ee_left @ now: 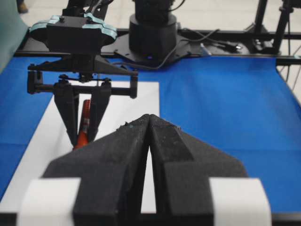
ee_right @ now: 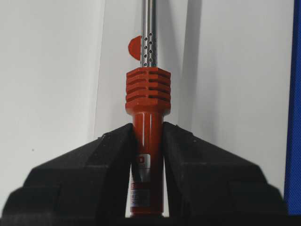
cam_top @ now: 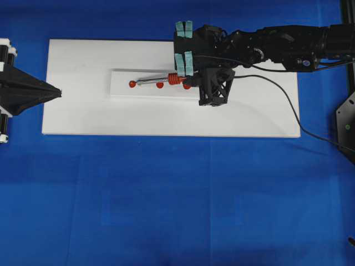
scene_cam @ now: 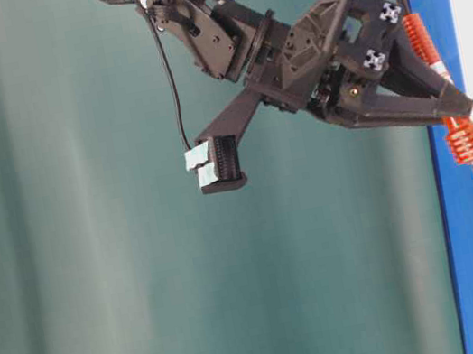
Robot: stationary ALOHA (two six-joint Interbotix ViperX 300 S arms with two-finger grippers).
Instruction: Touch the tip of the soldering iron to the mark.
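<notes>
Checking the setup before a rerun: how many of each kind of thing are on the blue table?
Red marks: 3
Soldering iron: 1
White board: 1
Raised white strip: 1
Total: 6

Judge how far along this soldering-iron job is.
Done: the right end effector is shut on the iron at its handle. In hand: overhead, the tip lies at the leftmost red mark; actual contact cannot be told. The left end effector sits shut, apart. Left: confirming the touch.
</notes>
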